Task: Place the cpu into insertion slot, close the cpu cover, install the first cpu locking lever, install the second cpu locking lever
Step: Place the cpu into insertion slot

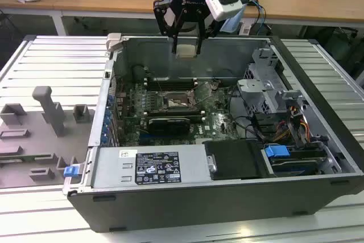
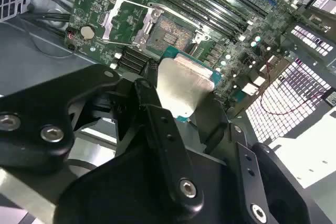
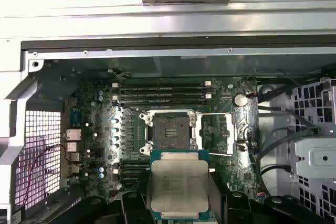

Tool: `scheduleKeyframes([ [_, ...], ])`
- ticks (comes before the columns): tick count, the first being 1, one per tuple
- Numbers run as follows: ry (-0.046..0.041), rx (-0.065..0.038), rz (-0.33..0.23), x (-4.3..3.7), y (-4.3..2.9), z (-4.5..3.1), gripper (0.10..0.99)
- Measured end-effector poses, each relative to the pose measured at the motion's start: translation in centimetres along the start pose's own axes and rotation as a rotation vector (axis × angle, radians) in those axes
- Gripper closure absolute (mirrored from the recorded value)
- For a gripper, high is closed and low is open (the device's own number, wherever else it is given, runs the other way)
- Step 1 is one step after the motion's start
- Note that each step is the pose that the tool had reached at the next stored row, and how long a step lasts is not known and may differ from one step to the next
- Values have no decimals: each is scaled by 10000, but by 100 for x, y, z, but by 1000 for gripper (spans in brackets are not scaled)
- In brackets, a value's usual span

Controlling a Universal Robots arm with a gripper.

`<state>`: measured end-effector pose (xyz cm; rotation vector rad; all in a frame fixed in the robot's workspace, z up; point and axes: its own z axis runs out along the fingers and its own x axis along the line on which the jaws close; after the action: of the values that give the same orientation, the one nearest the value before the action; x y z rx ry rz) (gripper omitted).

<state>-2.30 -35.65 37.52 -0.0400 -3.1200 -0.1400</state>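
A: One small chip, light and stiff but fragile; I'd say the cpu (image 3: 177, 179) wants holding by its opposite edges.
B: Agreed. The gripper (image 3: 178, 199) is clamped on exactly those edges, cpu flat in its grip, and the insertion slot (image 3: 169, 132) sits open and empty, well below it.

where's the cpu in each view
Exterior view: the cpu hangs in the gripper, above the case.
Second wrist view: the cpu, gripped, not yet in the insertion slot.
First wrist view: the cpu, gripped, insertion slot beyond it.
Shared landmark: the empty insertion slot.
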Motion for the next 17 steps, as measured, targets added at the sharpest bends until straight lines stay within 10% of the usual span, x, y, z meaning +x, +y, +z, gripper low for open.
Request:
scheduleKeyframes([
  [17, -98, -21, 1092, 0, 0, 1, 561],
])
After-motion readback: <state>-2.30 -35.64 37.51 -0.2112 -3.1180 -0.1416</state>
